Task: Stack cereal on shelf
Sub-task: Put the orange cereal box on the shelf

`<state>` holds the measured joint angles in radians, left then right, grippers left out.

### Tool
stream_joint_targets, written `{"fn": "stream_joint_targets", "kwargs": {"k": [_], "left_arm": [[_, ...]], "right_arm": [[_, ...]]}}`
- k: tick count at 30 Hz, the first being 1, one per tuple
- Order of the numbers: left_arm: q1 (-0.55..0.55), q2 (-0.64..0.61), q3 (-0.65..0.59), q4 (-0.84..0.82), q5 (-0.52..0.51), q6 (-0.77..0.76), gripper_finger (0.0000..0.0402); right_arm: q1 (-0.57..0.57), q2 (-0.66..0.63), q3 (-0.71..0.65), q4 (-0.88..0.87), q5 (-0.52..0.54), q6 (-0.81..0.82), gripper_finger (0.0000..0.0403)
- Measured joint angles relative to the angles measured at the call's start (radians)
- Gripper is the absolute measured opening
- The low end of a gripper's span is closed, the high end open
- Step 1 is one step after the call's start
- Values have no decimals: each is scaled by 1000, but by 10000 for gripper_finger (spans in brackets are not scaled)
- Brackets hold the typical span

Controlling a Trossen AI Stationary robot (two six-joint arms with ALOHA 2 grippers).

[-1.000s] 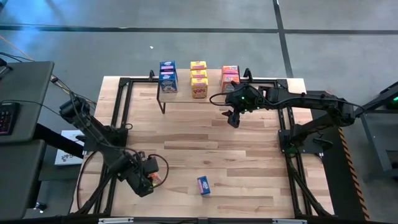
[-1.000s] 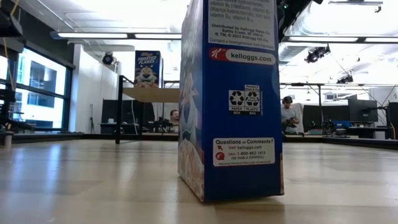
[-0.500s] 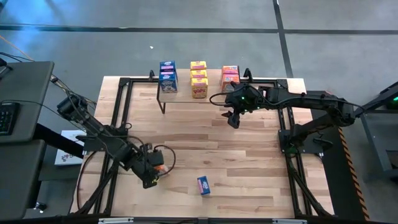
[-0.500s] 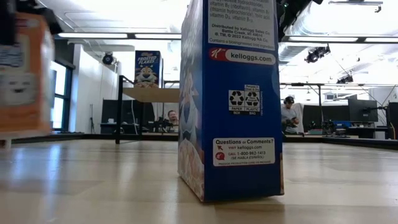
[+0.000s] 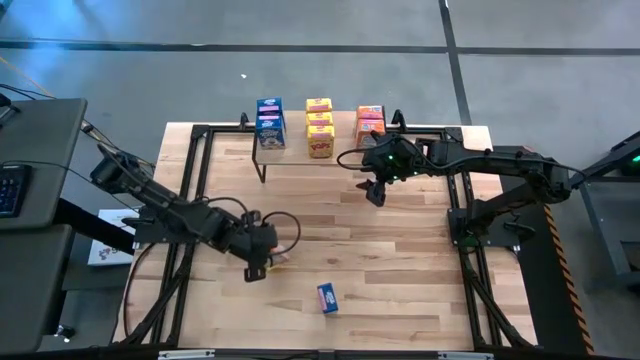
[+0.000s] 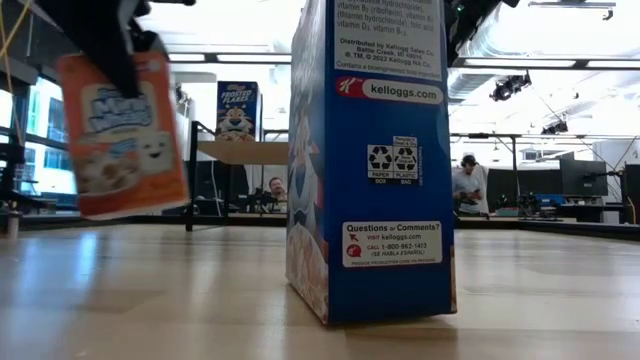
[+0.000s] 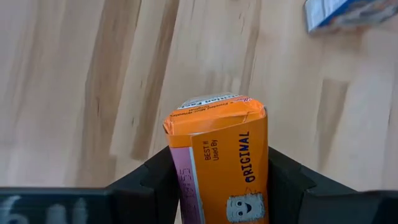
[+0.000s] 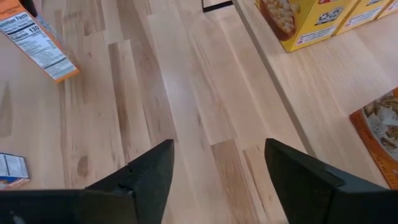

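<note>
One orange box [image 7: 219, 163] clamped between left fingers [image 7: 283, 177] (above table) | right fingers [image 8: 306, 174] apart

Site: I read this as an open lab-office | grey concrete floor [image 5: 330, 25] | ceiling strip lights [image 6: 190, 57] | seated person at dark desk monitors [image 6: 583, 178] | tall windows [image 6: 60, 150]

Both arms are matte black, built from slim tubular links joined by chunky joint housings. Thin black cable loops [image 5: 283, 236] arc beside the left wrist. A green indicator light [image 5: 389, 156] glows near the right wrist; gripper fingers [image 8: 307, 175] are flat black plastic
</note>
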<state>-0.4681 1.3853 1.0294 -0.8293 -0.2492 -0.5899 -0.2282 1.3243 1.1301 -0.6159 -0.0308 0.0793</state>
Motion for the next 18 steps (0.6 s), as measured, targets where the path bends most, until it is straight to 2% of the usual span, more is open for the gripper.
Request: {"fn": "stream_joint_targets", "kwargs": {"k": [5, 9, 18], "left_arm": [[46, 0, 0, 87, 0, 113, 163], [87, 0, 0, 153, 0, 228, 163], [174, 0, 0, 277, -31, 444, 163]], "right_arm": [[0, 0, 0, -2, -77, -36, 268], [0, 0, 0, 8, -154, -15, 273], [0, 0, 0, 34, -163, -7, 273]]}}
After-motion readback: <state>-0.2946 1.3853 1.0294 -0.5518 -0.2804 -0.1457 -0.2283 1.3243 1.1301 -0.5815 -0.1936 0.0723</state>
